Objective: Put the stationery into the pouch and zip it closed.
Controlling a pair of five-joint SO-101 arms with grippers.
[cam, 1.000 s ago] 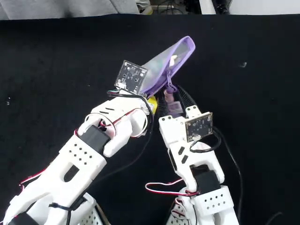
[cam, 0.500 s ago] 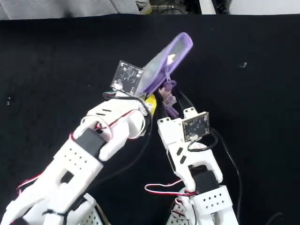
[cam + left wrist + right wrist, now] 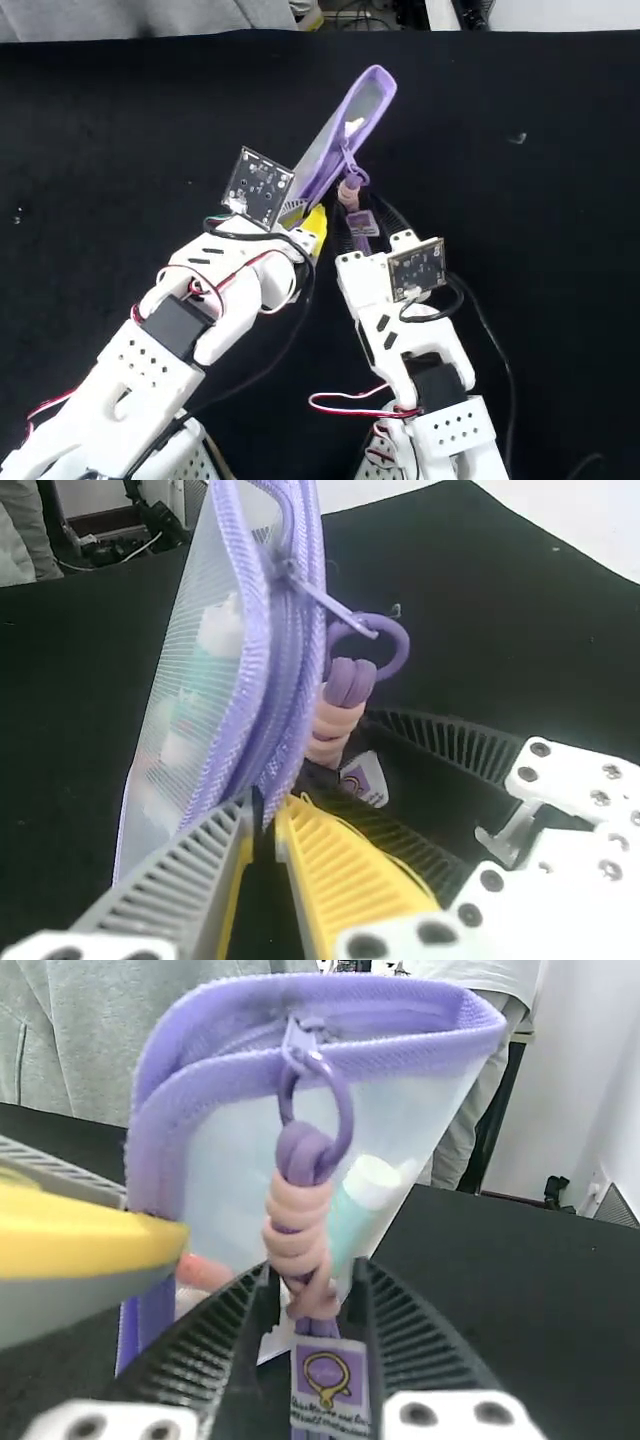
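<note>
A purple mesh pouch (image 3: 345, 125) is held up off the black table, tilted, with stationery showing through its clear side (image 3: 375, 1195). My left gripper (image 3: 262, 840) is shut on the pouch's lower edge (image 3: 235, 770). From the zipper slider (image 3: 300, 1035) hangs a purple ring and a purple-and-pink cord (image 3: 297, 1230) with a small tag (image 3: 322, 1385). My right gripper (image 3: 308, 1305) is closing on that cord, just below the pouch. In the high view both grippers meet under the pouch, the right gripper (image 3: 357, 222) beside the left gripper (image 3: 305, 222).
The black table (image 3: 520, 150) spreads around both arms. A person in grey clothing (image 3: 90, 1030) stands behind the table. Cables (image 3: 495, 340) trail beside the right arm.
The left arm has lifted and turned the pouch, so it now stands steeper and narrower in the high view. The right gripper has stayed around the zipper cord and closed slightly.
</note>
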